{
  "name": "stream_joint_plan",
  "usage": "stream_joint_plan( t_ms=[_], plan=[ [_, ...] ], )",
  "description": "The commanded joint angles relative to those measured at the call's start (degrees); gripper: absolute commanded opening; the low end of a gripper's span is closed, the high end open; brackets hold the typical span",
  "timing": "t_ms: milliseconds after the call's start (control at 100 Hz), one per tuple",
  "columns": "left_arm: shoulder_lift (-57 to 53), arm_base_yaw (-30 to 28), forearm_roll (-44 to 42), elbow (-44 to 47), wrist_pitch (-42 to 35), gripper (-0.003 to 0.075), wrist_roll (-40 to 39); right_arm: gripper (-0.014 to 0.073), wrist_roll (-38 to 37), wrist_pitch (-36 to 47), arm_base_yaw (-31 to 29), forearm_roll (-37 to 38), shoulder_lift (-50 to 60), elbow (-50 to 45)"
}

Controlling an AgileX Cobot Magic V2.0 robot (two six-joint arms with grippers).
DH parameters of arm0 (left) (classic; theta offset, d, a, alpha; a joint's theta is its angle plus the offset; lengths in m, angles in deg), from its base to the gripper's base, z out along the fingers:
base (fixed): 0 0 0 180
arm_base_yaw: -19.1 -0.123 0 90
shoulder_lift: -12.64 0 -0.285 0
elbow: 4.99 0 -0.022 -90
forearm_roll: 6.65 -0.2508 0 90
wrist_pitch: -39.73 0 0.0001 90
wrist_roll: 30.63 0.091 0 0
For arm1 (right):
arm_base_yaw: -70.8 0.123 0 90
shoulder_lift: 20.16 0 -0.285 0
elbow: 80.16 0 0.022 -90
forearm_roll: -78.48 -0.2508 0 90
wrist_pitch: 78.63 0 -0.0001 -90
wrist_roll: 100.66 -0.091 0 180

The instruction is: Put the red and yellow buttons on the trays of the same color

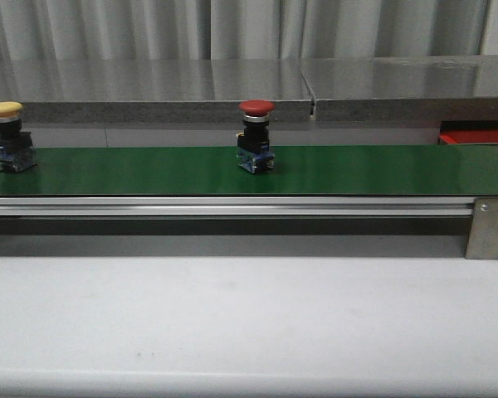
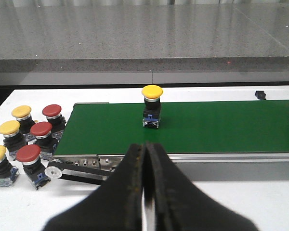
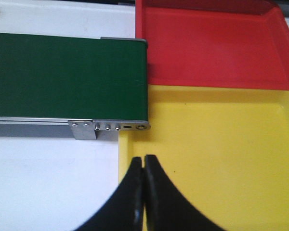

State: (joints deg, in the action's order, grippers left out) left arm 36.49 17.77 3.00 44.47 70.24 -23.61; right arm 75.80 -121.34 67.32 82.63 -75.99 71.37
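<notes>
While both claws sit pressed together and empty, open your right gripper (image 3: 143,192) early; the red button (image 1: 256,137) stands mid-belt (image 1: 382,170), the yellow button (image 1: 6,137) behind, both trays (image 3: 212,48) beyond the belt's end.

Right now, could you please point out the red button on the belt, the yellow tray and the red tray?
red button (image 1: 256,107): front view, on its domed cap.
yellow tray (image 3: 221,159): right wrist view, on its bare floor.
red tray (image 3: 212,48): right wrist view, on its bare floor.

A yellow button (image 1: 6,136) stands at the belt's (image 1: 357,170) left edge, a red button (image 1: 256,135) mid-frame; a red tray (image 1: 475,137) peeks at right.
</notes>
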Motion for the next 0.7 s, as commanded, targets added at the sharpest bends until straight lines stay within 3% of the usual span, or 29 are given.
stream_joint_plan(
  t_ms=[0,100,170,240,340,400,510,690],
  plan=[
    [0.5,0.4,0.9,-1.4,-4.7,-0.002,-0.2,-0.0116,0.3,2.7,0.0,0.5,-3.6,4.0],
    [0.5,0.4,0.9,-1.4,-4.7,-0.002,-0.2,-0.0083,0.3,3.4,0.1,0.4,-7.8,5.7],
    [0.5,0.4,0.9,-1.4,-4.7,-0.002,-0.2,0.0018,0.3,3.4,0.1,0.2,-9.7,6.0],
    [0.5,0.4,0.9,-1.4,-4.7,-0.002,-0.2,0.0183,0.4,3.2,0.1,0.2,-10.8,6.1],
    [0.5,0.4,0.9,-1.4,-4.7,-0.002,-0.2,0.0495,0.4,2.7,0.1,0.0,-11.3,6.1],
    [0.5,0.4,0.9,-1.4,-4.7,-0.002,-0.2,0.0616,1.0,2.9,0.1,0.0,-11.3,6.1],
    [0.5,0.4,0.9,-1.3,-4.7,-0.002,-0.2,0.058,4.5,3.1,0.2,-1.2,-11.4,6.1],
    [0.5,0.4,0.9,-1.3,-4.7,-0.002,-0.2,0.0575,11.5,2.9,2.6,-9.8,-15.0,8.4]
  ],
)
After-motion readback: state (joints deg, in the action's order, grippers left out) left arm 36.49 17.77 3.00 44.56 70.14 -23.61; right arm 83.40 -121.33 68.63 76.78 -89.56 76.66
